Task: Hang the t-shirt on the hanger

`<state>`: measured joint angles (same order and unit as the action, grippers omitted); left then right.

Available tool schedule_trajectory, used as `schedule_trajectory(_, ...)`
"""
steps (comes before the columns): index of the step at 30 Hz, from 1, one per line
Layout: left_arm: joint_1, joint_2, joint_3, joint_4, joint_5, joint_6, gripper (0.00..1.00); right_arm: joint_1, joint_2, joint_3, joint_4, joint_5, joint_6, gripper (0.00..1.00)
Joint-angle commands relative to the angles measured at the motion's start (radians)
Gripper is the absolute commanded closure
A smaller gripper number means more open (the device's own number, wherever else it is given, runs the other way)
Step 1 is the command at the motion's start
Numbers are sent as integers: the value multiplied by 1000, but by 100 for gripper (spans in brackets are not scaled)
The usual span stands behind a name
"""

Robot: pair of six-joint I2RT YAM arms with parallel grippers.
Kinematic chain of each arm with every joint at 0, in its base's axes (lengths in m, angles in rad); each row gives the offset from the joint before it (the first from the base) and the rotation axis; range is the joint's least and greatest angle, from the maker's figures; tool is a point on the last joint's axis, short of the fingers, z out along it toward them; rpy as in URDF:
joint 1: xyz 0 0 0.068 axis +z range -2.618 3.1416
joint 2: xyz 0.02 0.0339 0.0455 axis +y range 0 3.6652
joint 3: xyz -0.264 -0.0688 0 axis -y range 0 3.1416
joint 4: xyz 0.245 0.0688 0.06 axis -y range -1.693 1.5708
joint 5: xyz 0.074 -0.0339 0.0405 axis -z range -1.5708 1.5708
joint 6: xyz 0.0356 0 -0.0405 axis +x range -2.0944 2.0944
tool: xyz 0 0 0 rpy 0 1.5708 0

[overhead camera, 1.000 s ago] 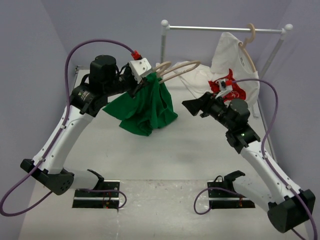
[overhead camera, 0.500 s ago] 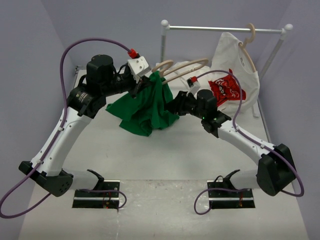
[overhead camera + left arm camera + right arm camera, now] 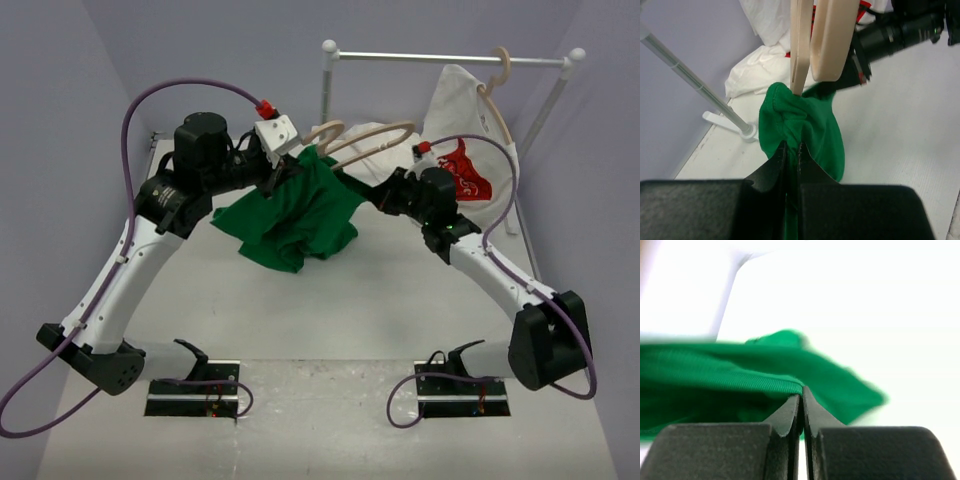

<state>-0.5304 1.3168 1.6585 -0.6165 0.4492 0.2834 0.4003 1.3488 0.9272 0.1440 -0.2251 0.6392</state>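
Note:
The green t-shirt (image 3: 290, 215) hangs bunched from my left gripper (image 3: 290, 165), well above the table. That gripper (image 3: 791, 147) is shut on green fabric (image 3: 805, 125), and one end of the pale wooden hanger (image 3: 832, 40) runs down into that fabric. The hanger (image 3: 375, 135) sticks out to the right in the air. My right gripper (image 3: 368, 193) is at the t-shirt's right side, shut on its ribbed edge and drawing it out sideways. In the right wrist view the fingertips (image 3: 802, 390) pinch that green edge (image 3: 715, 375).
A white clothes rail (image 3: 450, 58) stands at the back right, its post and foot (image 3: 690, 82) near the back wall. A white shirt with a red graphic (image 3: 470, 125) hangs from it on another hanger (image 3: 500, 75). White cloth (image 3: 765, 75) lies at its base.

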Motion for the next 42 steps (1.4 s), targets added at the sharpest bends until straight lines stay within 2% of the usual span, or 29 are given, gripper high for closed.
schedule_trajectory(1,5,-67,-26,63,7,-20,100,-190,-70,37,-94,1,11,100)
schedule_trajectory(9,7,-78,-96,70,74,-27,100,-353,-140,181,-255,-17,-40,100)
schedule_trajectory(19,35,-88,-172,153,205,-64,100,-396,-146,381,-400,-14,-132,100)
schedule_trajectory(24,35,-52,-165,128,153,-52,100,-396,-172,451,-468,-162,-171,100)
schedule_trajectory(27,35,-7,-146,115,188,-50,100,-366,-180,517,-542,-244,-223,100)
schedule_trajectory(32,35,66,-83,127,282,-60,100,-235,-116,711,-771,-237,-375,100)
schedule_trajectory(34,34,88,-40,125,321,-62,100,-181,-86,744,-809,-225,-417,100)
schedule_trajectory(42,35,118,29,113,351,-48,100,-123,-24,811,-896,-317,-479,99)
